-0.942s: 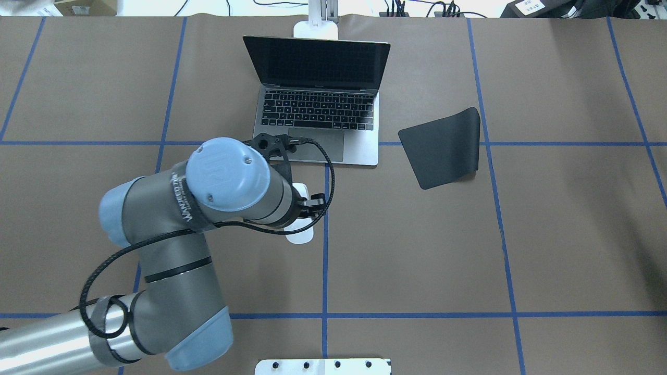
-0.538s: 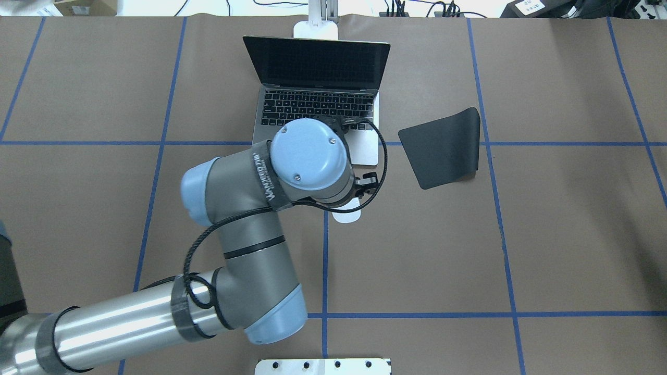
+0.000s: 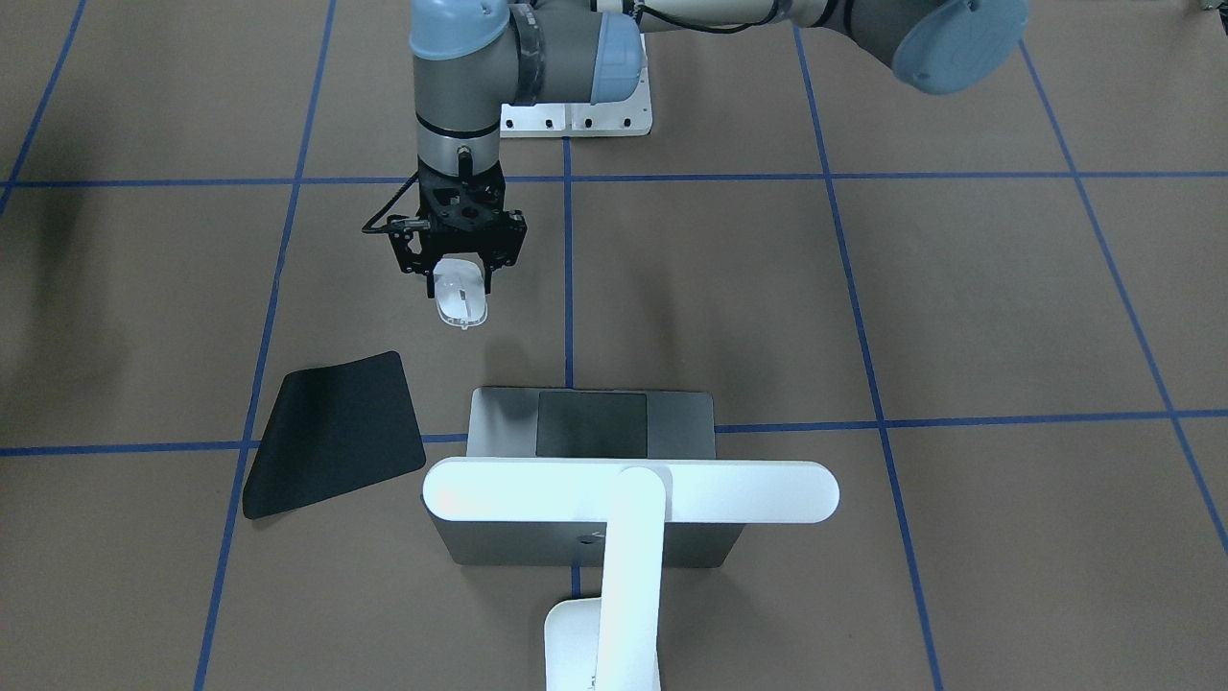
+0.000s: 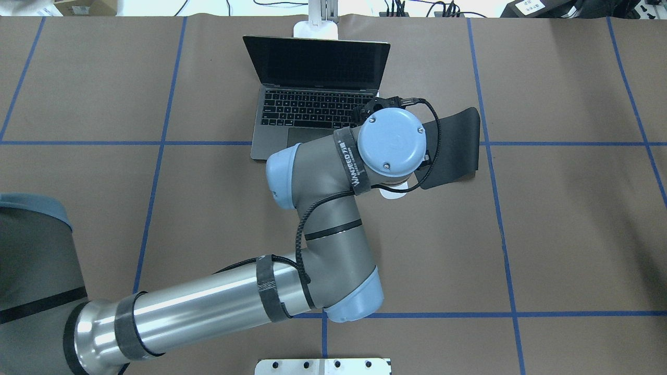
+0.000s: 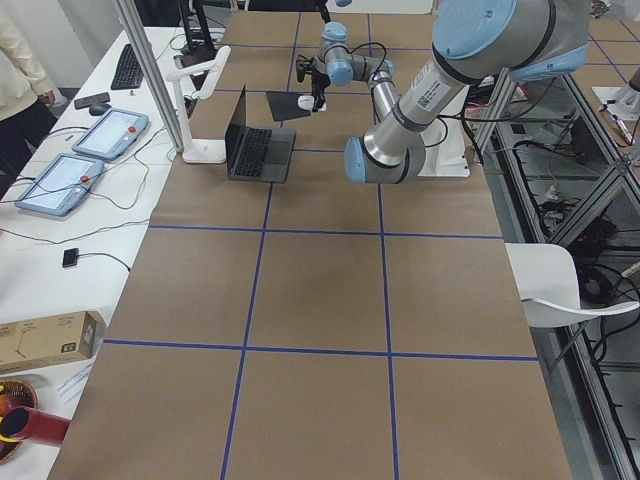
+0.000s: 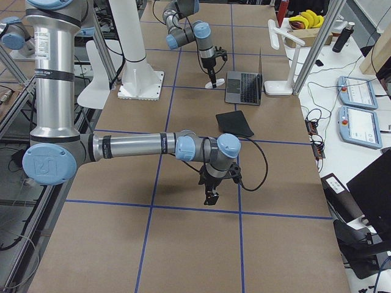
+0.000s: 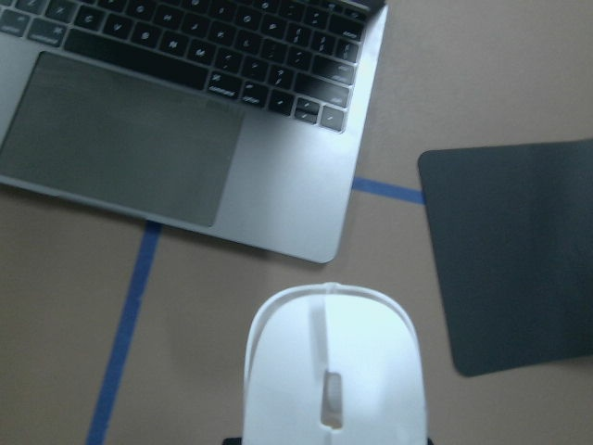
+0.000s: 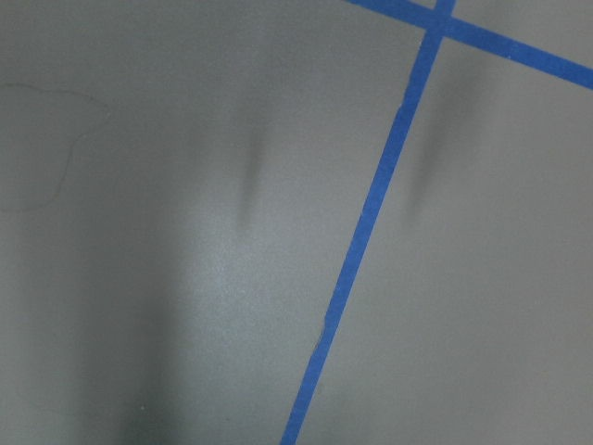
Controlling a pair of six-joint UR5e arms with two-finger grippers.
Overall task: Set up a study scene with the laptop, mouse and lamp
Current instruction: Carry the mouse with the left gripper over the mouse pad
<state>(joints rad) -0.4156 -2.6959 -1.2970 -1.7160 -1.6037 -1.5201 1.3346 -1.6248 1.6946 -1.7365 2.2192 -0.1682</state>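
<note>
While laptop (image 4: 312, 104) sits open under lamp (image 3: 633, 489), left gripper (image 3: 459, 280) clamps mouse (image 3: 460, 303) between laptop corner and black mat (image 3: 331, 432); only setting mouse down seems left, right gripper (image 6: 211, 196) can't tell

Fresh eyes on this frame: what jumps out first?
First, the left end effector gripping the white mouse, between the open laptop and the black mat. Next, the white lamp, standing behind the laptop at the table's far edge from the robot.
</note>
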